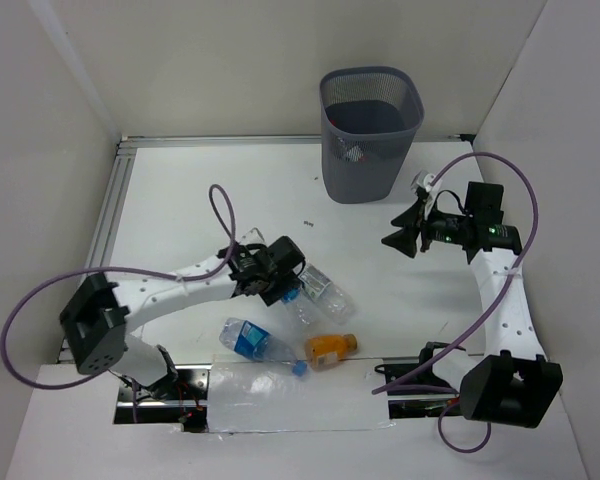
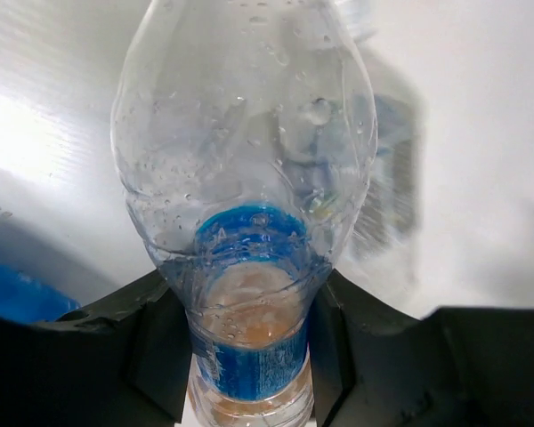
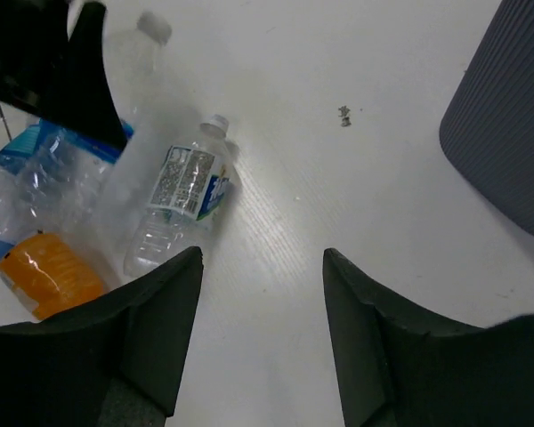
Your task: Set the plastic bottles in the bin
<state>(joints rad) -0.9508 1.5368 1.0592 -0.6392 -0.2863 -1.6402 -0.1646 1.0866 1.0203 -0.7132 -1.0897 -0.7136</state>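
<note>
You are at the grasp stage: your left gripper [image 1: 278, 275] is clamped on a clear bottle [image 2: 245, 160], with its fingers [image 2: 151, 356] pressed against either side of the blue-labelled waist. That bottle is over the near-centre part of the table [image 1: 210, 190], well apart from the bin [image 1: 370, 150], which stands at the far edge, right of centre. The bottle is off the surface.

Its long axis runs straight through the gap between the fingers, crosswise to their closing line, and the wide clear body reaches toward the wrist camera. From above it seems to lie close to level, slanting from far-left to near-right under the gripper. The right wrist view shows a blurred pale cap beside the left gripper, so I judge the cap end points toward the left wall, though I am not certain.

Your right gripper [image 1: 395, 238] hangs near the bin with its jaws spread and nothing between them.

The next move, as I read it, calls for lifting the bottle higher, clear of its neighbours: the white-capped bottle [image 3: 182, 191] just beside it, the orange bottle [image 1: 330, 347] and the blue-capped bottle [image 1: 250, 338] nearer you. Then carry it far and to the right until it is above the bin's rim, and only then let go
</note>
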